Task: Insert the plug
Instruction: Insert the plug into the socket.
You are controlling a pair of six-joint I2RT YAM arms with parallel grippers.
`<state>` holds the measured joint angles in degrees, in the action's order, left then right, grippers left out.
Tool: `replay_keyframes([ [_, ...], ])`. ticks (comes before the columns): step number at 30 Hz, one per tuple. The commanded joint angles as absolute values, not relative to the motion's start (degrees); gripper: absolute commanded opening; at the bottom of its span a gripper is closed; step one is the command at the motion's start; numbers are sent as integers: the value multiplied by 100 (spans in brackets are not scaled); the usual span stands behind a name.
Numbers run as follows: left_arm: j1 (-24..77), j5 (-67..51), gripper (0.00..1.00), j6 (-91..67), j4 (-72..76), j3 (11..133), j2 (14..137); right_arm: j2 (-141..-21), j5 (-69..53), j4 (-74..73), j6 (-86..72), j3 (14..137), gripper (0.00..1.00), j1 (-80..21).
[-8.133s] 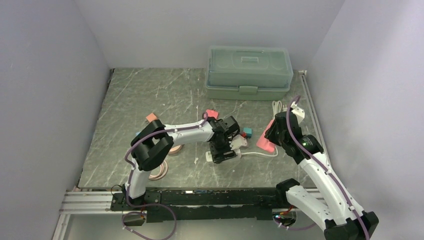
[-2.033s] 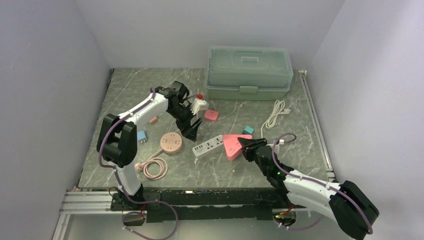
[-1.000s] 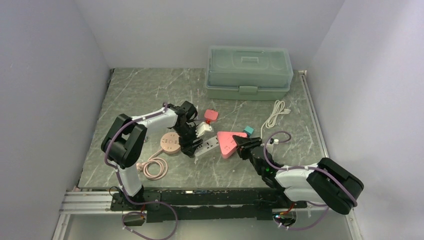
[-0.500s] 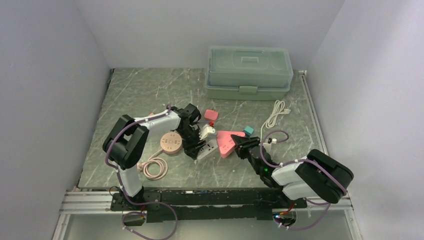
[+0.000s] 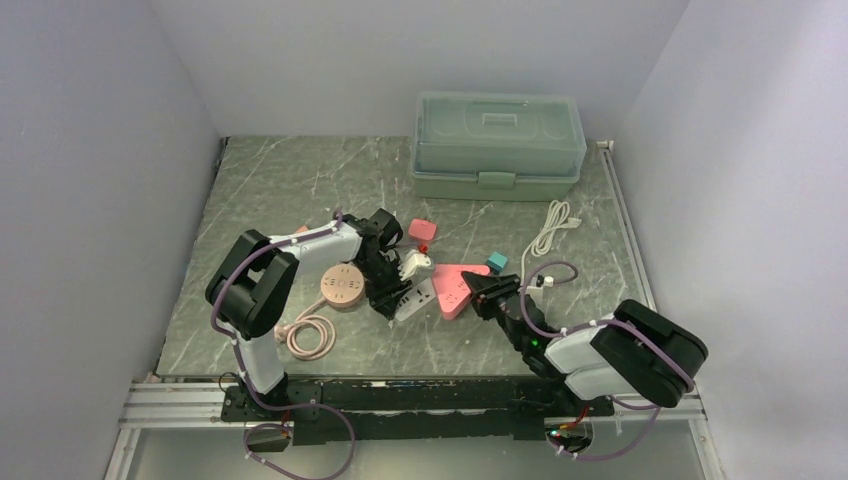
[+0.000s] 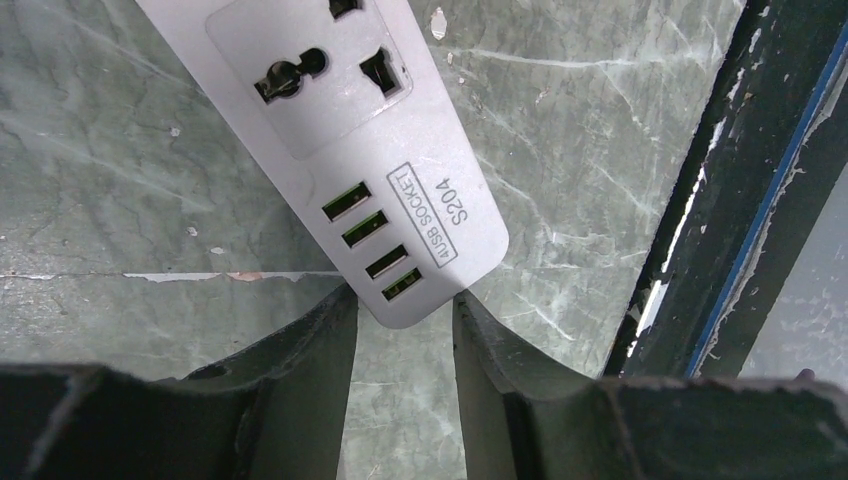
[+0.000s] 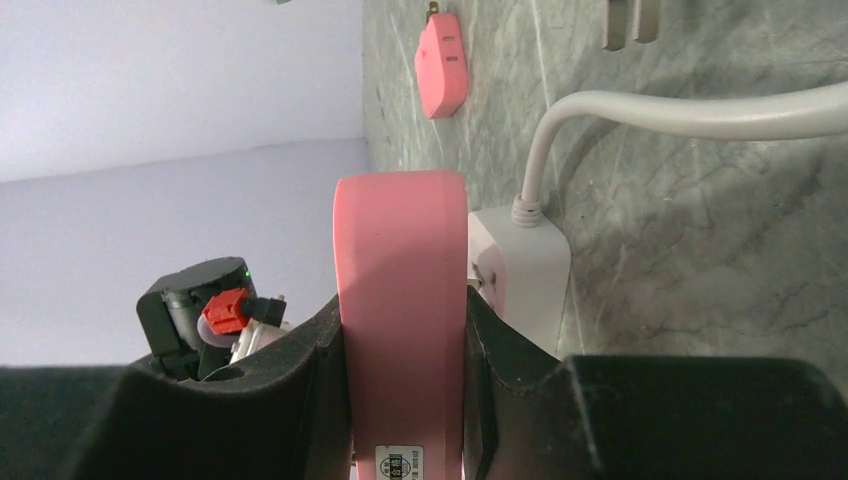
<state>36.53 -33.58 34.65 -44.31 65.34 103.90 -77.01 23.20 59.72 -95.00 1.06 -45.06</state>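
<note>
On the left, the left gripper (image 6: 400,300) is straddling the near end of the long white plastic power strip (image 6: 330,150), one finger on each side of the row of USB ports. The fingers are looking as if they touch both edges. Whether they are truly pinching it, I cannot tell.

The strip is lying flat on the grey-green marbled tabletop (image 6: 560,150), with a universal socket (image 6: 320,65) facing up just beyond the ports. For this step to go well, that hold is needing to be firm, so the strip is not sliding or twisting under a push.

Further right in the overhead view, the flat pink triangular plug (image 5: 455,285) is sitting at the far end of the strip (image 5: 420,298), just beside or over it. The right gripper (image 7: 402,305) is pinching the plug (image 7: 400,300) by its two broad faces, edge-on to the wrist camera. The strip's cable end (image 7: 520,270) and its white cable (image 7: 680,115) are lying just behind it.

The prongs are hidden, so their alignment is not showing. In my judgement, the right arm should be:

- squaring the plug over one socket;
- matching the prongs to the slots before pressing;
- pushing straight down, not at a slant, while the left side is bracing.
</note>
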Motion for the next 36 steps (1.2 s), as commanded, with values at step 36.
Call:
replay_keyframes([
  [36, 3691, -3673, 40, 3045, -4352, 6653, 10301, -7922, 2424, 6636, -8879, -193, 0, -4603],
])
